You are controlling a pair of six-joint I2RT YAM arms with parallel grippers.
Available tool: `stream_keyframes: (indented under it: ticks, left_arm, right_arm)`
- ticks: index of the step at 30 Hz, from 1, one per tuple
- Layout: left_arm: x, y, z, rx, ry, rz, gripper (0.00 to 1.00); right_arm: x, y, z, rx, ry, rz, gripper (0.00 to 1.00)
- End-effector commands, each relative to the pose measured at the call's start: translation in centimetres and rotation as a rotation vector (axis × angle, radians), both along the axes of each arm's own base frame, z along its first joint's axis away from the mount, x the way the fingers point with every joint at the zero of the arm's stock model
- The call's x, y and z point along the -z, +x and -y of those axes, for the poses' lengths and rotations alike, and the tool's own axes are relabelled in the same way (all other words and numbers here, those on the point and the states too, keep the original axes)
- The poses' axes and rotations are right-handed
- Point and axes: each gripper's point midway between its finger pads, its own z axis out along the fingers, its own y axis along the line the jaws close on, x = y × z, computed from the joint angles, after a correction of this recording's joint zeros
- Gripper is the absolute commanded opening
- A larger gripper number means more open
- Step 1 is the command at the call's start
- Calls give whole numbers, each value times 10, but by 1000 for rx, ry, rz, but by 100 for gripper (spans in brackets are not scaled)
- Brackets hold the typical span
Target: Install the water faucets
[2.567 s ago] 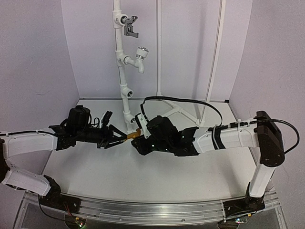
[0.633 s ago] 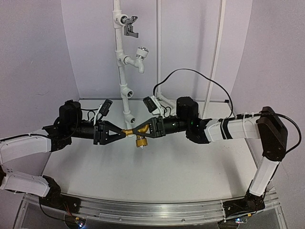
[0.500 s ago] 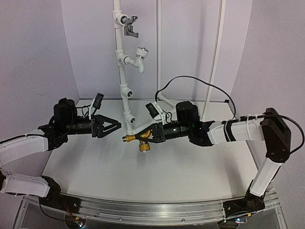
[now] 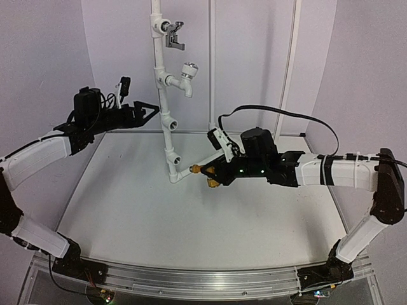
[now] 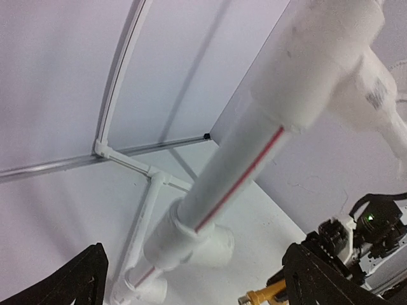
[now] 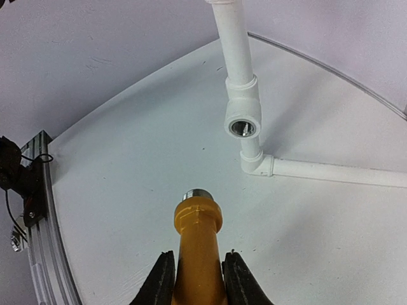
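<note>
Because its threaded end must screw into the open socket (image 6: 243,128) low on the white pipe (image 4: 166,127), the brass tap (image 6: 198,244) is held level and aimed at that socket, not touching yet, with the right gripper (image 4: 216,173) clamped on its body. The left gripper (image 4: 147,110) sits beside the pipe higher up, fingers spread wide and empty, probably placed to steady the pipe for threading.

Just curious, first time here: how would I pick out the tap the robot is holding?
Find the upright white pipe at the back. Beside its foot, the right gripper holds a small tap. It alone is golden brass and unmounted; the chrome tap and white tap sit higher on the pipe.
</note>
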Motion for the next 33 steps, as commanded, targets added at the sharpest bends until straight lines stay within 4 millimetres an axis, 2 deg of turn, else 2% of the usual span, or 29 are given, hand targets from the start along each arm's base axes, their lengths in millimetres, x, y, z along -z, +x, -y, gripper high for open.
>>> stream_keyframes:
  ticks: [1,5,7,13,18,25,29,33]
  left_arm:
    - [-24,30,10,30,52,113,99]
    - [-27,36,30,151,62,164,94]
    - [-27,45,33,143,68,171,91]
    - [-36,48,44,188,57,210,66]
    - [-35,37,60,233,60,228,47]
    - [-33,17,66,182,115,286,9]
    - [-34,9,62,156,107,268,1]
    - [-23,-9,65,150,134,275,0]
  right_arm:
    - [-50,6,0,-8,14,192,0]
    - [-61,7,-1,5,15,231,0]
    - [-67,8,-2,15,14,262,0]
    - [-81,19,-5,67,-44,385,0]
    - [-88,28,-9,78,-87,467,0]
    - [-97,28,-17,51,-129,566,0]
    - [-95,20,-19,33,-191,643,0]
    - [-95,10,-16,16,-207,670,0]
